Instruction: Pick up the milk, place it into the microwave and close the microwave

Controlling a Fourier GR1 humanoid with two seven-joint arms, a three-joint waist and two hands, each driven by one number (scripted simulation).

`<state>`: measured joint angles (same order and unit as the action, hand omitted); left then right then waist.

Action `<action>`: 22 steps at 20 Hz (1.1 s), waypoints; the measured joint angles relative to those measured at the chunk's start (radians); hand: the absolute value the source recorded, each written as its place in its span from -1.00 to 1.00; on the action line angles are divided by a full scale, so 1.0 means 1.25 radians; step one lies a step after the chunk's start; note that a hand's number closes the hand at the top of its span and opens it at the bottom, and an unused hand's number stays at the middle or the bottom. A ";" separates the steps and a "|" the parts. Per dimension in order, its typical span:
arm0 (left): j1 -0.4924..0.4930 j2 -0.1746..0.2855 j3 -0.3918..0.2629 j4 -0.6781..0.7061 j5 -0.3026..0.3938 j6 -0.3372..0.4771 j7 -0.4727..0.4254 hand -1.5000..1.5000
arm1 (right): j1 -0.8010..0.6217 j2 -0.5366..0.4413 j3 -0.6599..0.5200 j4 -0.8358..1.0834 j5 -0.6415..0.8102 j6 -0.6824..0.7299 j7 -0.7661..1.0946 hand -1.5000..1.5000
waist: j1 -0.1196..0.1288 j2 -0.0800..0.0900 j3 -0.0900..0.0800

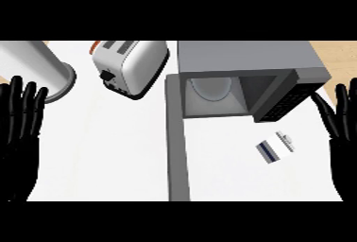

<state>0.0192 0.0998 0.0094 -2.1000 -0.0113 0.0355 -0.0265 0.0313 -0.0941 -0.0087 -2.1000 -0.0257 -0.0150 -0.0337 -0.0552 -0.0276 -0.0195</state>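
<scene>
The microwave [244,56] is standing open, its door [178,151] swung wide; the left hand [17,123] and right hand [343,127] are resting spread at the edges. The milk [274,148] is lying untouched between door and right hand, so the pickup is probably calling for that hand's reach.

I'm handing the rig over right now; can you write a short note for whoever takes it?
Left hand: open, resting at the left edge, holding nothing.
Right hand: open, resting at the right edge, holding nothing.
Milk: on the counter, in front of the microwave, right of its open door.
Done: nothing yet.
Left: pick up the milk, put it inside, close the door.
</scene>
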 measured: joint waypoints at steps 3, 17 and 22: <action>-0.031 0.019 0.032 0.026 0.037 -0.024 -0.003 -1.00 | 0.011 -0.010 -0.008 -0.002 0.006 0.010 -0.005 -1.00 | 0.021 0.011 0.008; 0.044 0.047 0.125 0.045 0.200 -0.113 0.072 -1.00 | 0.178 0.004 0.047 -0.004 -0.166 0.190 -0.059 -1.00 | 0.043 0.021 0.016; 0.120 0.020 0.115 0.001 0.199 -0.137 0.052 -1.00 | 0.220 0.030 0.057 -0.008 -0.119 0.177 -0.096 -1.00 | 0.044 0.021 0.016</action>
<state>0.1692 0.1254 0.1525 -2.0984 0.2372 -0.1355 0.0390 0.3065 -0.0565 0.0627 -2.1106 -0.1741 0.2065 -0.1538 0.0002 -0.0018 0.0000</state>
